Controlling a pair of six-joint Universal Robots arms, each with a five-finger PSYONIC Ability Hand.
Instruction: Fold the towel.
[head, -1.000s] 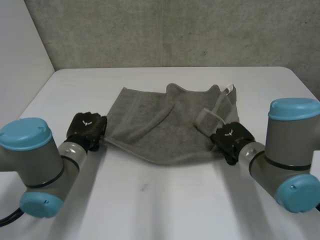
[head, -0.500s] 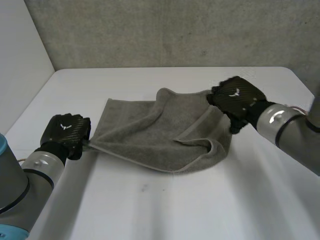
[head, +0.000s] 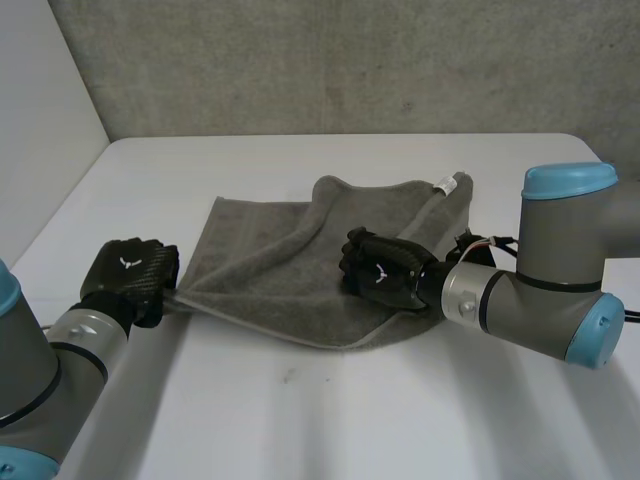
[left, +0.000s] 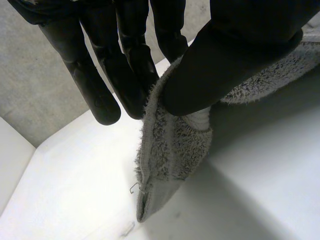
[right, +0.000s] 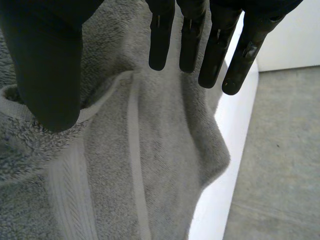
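A grey towel (head: 285, 255) lies rumpled on the white table (head: 330, 400), its right part doubled over itself. A small white tag (head: 447, 183) shows at its far right corner. My left hand (head: 130, 275) is at the towel's left corner. In the left wrist view my left hand's thumb (left: 235, 45) pinches that corner of the towel (left: 170, 150) against the fingers. My right hand (head: 382, 270) hovers over the right middle of the towel. In the right wrist view my right hand (right: 45, 60) has straight, spread fingers (right: 187, 35) above the towel (right: 150, 165), holding nothing.
A grey concrete wall (head: 350, 60) stands behind the table's far edge, and a white wall (head: 35, 120) closes the left side. My right arm's elbow (head: 565, 275) rests low over the table's right side. Bare table lies in front of the towel.
My right hand let go at the far right corner, opened, and swung back over the towel's right middle. The towel's right part settled folded over. My left hand keeps its pinch.
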